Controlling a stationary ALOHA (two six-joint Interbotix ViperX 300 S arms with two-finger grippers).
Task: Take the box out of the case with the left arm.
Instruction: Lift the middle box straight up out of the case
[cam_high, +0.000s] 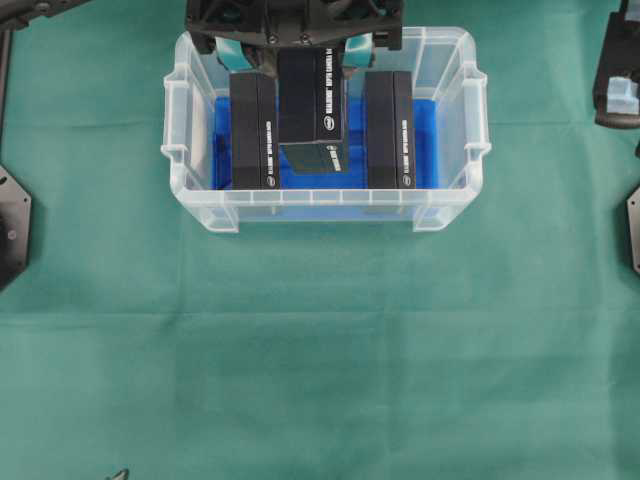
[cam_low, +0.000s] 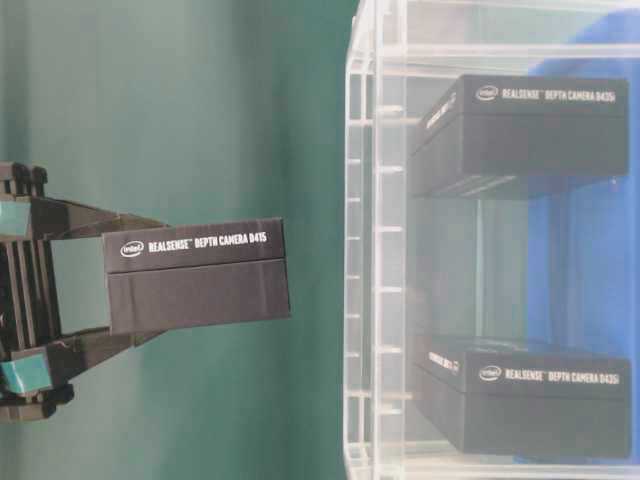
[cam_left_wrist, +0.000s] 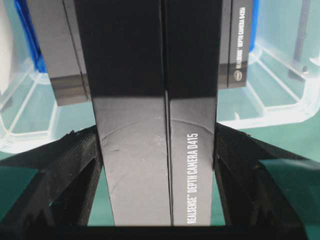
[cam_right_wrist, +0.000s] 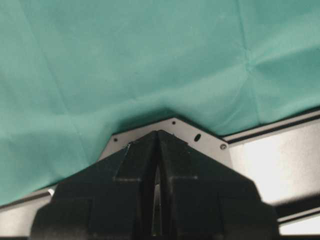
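Black lattice-framed arms with teal finger pads

The left gripper (cam_high: 293, 50), at the top centre of the overhead view, is matt black with open triangular struts and teal pads (cam_high: 231, 51) on its fingers; the right gripper (cam_right_wrist: 157, 165), low in its wrist view, has black wedge-shaped fingers; behind it, a grey metal plate (cam_right_wrist: 200, 136) dotted with small dark screws.

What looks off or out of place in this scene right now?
Only the middle box: it sits raised and tilted above the case, clamped in the left gripper, while the other two boxes stand on edge on the blue lining. That is the lift under way. Nothing looks spilled or damaged.
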